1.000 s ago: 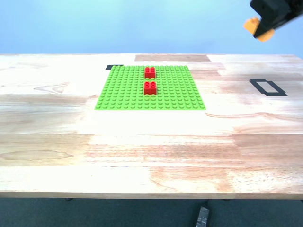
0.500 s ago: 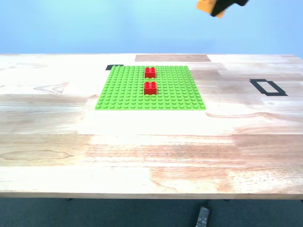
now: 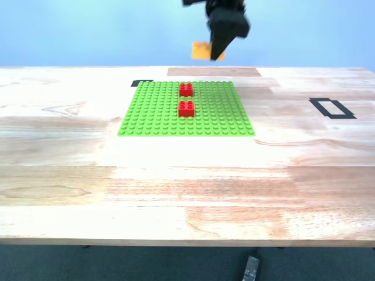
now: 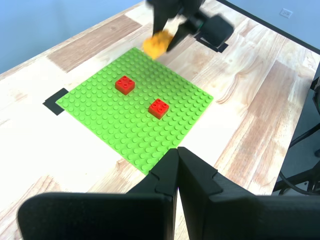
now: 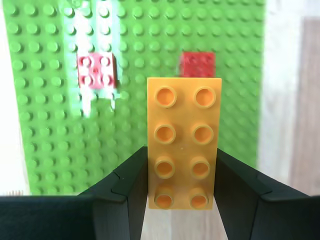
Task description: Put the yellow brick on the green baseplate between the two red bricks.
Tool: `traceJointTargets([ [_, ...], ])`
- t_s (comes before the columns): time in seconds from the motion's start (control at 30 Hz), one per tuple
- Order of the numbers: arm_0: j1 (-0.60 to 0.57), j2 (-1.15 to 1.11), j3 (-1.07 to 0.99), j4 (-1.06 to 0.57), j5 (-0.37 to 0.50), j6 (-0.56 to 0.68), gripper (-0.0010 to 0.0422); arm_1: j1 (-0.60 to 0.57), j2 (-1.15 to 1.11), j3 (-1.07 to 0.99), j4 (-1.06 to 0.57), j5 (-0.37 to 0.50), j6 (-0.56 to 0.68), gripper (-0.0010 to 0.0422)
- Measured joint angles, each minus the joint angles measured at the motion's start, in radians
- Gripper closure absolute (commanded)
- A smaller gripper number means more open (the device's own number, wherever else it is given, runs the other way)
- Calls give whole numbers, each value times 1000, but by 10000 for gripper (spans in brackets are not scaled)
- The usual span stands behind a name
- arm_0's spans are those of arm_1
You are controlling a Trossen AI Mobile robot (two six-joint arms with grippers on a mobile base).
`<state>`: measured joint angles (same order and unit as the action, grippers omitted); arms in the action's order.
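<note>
- Yellow brick (image 5: 184, 142) is clamped by its long sides between the jaws of my second tool (image 5: 181, 175), studs facing the wrist camera.
- Exterior view: brick (image 3: 202, 51) hangs in the air above the far edge of the baseplate (image 3: 152, 114), clear of the surface (image 3: 187, 187), under the dark second tool (image 3: 218, 50).
- First wrist view: same brick (image 4: 157, 43) sits over the baseplate's (image 4: 100, 115) far side, the second arm (image 4: 200, 20) reaching in from beyond it.
- Baseplate lies flat on the wood surface, black tape mark (image 3: 142, 83) at its far corner on the exterior view's left.
- Two red bricks (image 3: 186, 99) are seated on the baseplate, in line front to back in the exterior view, a gap of a few stud rows between them. Near one (image 3: 186, 109), far one (image 3: 186, 89).
- Second wrist view: both red bricks (image 5: 145, 67) show past the yellow brick's end, blurred.
- My first tool (image 4: 177, 155) is well above the surface, jaws pressed together, nothing between them; not visible in the exterior view.
- Black tape rectangle (image 3: 331, 108) on the surface at the exterior view's right, well apart from the baseplate.
</note>
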<state>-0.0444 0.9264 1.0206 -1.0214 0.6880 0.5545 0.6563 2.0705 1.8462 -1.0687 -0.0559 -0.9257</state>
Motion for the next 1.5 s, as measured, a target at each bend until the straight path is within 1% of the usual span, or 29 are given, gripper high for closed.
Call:
traceJointTargets([
  [0.17, 0, 0, 0, -8, 0, 1, 413, 35, 67, 16, 13, -40, 1, 414],
  [0.37, 0, 0, 0, -7, 0, 2, 413, 61, 113, 16, 29, -42, -10, 413],
  [0.57, 0, 0, 0, -7, 0, 2, 412, 63, 145, 16, 53, -42, -6, 413],
  [0.83, 0, 0, 0, -4, 0, 2, 413, 59, 147, 3, 148, -47, -3, 413],
  [1.23, 0, 0, -1, 5, 0, 3, 412, 49, 179, -18, 139, -43, 8, 413],
  [1.5, 0, 0, -1, 14, 0, 3, 412, 40, 178, -24, 146, -75, 13, 413],
])
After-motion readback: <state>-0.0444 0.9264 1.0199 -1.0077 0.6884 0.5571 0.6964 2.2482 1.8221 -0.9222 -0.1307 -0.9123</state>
